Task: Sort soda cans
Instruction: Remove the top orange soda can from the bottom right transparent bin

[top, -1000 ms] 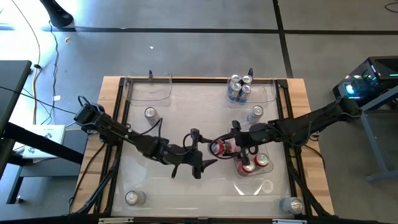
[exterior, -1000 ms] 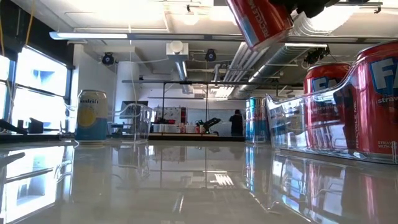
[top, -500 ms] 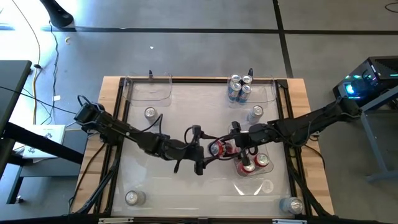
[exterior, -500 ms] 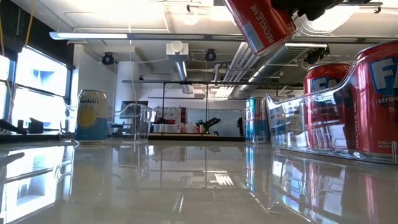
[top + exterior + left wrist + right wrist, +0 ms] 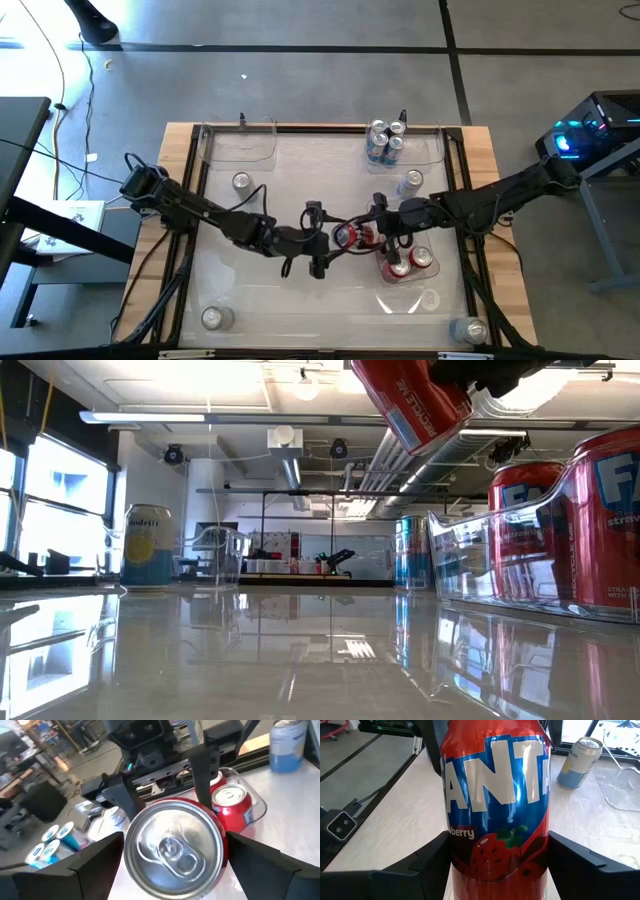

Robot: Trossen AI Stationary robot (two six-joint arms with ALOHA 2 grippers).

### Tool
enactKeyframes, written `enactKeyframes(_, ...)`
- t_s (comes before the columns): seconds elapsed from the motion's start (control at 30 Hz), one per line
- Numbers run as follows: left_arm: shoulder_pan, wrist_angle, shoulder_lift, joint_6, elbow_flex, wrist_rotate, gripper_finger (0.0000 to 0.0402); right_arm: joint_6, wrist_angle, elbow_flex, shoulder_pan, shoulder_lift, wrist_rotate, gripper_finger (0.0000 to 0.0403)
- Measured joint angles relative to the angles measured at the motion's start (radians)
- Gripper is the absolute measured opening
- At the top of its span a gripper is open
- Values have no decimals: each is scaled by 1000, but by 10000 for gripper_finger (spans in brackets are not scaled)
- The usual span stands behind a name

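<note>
A red soda can (image 5: 348, 237) hangs in the air over the table's middle, between my two grippers. My right gripper (image 5: 372, 236) comes from the table's right and is shut on it. My left gripper (image 5: 328, 240) comes from the left and is open. Its fingers stand on either side of the can's silver top (image 5: 172, 847); I cannot tell whether they touch. Two red cans (image 5: 408, 263) stand in a clear bin near the right. Several blue cans (image 5: 385, 140) stand at the far right. My right gripper pinches the red can's body (image 5: 495, 845) between its two fingers, one on each opposite side. It comes about level from the table's right. The can is lifted clear and tilted (image 5: 415, 400), its top turned toward my left gripper.
A clear bin (image 5: 240, 142) stands at the far left. Single cans stand at the far left (image 5: 241, 182), far right (image 5: 413, 181), near-left corner (image 5: 212, 318) and near-right corner (image 5: 470, 328). Another clear bin (image 5: 412, 300) sits near the right. Bare table lies in the left-middle.
My left gripper has moved toward the far edge and in toward the red can, staying open; its fingers now flank the can's top. The can in my right gripper has tipped slightly.
</note>
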Motion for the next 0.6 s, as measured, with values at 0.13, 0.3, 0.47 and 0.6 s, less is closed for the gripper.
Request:
enactKeyframes(0.13,8,1,0,-50,0,57,338,-1,0,0,1,0,-13,263)
enactKeyframes(0.3,26,-10,0,-109,-1,88,337,-1,-6,0,1,0,-11,263)
enactKeyframes(0.47,40,11,0,-114,-2,169,322,2,-4,0,2,-2,-22,263)
enactKeyframes(0.6,45,1,0,-128,-2,181,300,6,-8,0,2,-2,-22,263)
